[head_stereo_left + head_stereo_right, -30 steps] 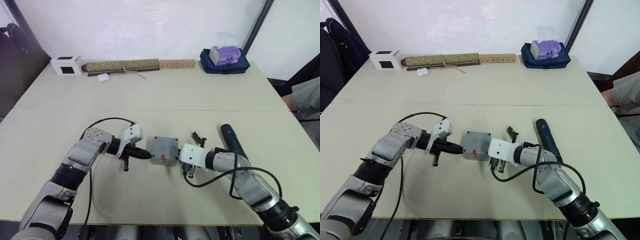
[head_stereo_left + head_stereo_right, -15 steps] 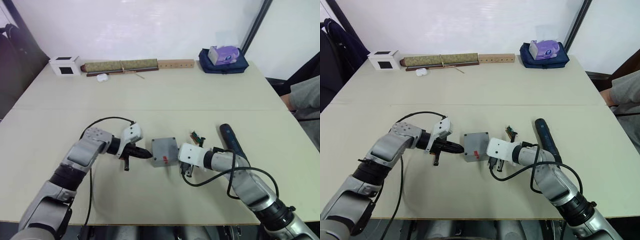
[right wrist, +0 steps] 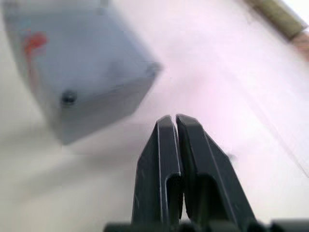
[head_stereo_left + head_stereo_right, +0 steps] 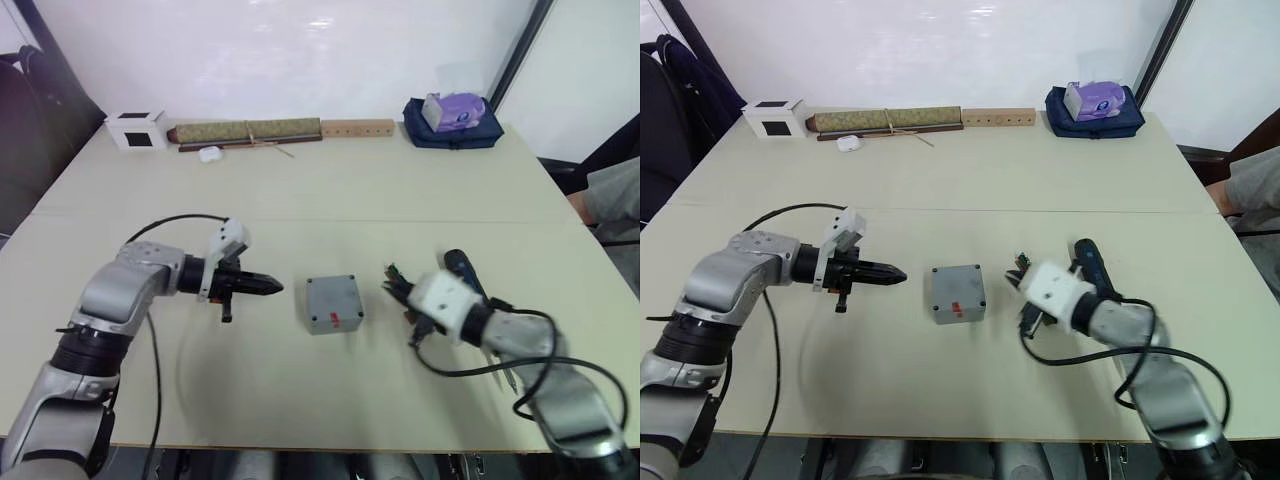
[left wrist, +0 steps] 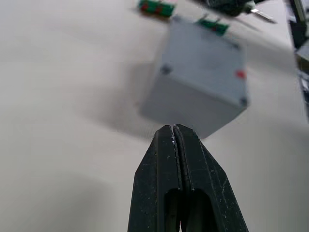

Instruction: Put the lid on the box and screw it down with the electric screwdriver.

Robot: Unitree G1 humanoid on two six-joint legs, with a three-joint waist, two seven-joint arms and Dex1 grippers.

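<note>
1. Looking down over both arms, you see the box (image 4: 333,305) standing alone mid-desk (image 4: 320,200) with the lid (image 4: 957,289) already seated flush on top, its small red mark facing you.
2. Your left pincer (image 4: 268,287) hangs just off the box's left side, not touching it. The left wrist view shows its two black fingers (image 5: 166,159) pressed together, gripping nothing.
3. Your right pincer (image 3: 172,126) is likewise pressed together and empty. In the head views that wrist sits to the right of the box, close to the small green strips (image 4: 393,275), with a clear gap to the box.
4. With both arms flanking the box and clear of it, the lid looks squared up on the walls; I judge the placing step finished, since nothing needs to steady the lid while it rests flat.
5. Dark corner holes show in the lid in both wrist views. Whether screws sit in them, I cannot tell.
6. The electric screwdriver (image 4: 1088,266) lies on the desk right of the box, just beyond your right wrist and partly hidden by it. That puts it in easy reach of the right arm, the natural one to pick it up.
7. Next you would likely spread the right pincer and close it round the tool's body. Its round barrel may roll, so grip it square.
8. Keep the left pincer nearby; pressing the box's side should stop it sliding under the bit.
</note>
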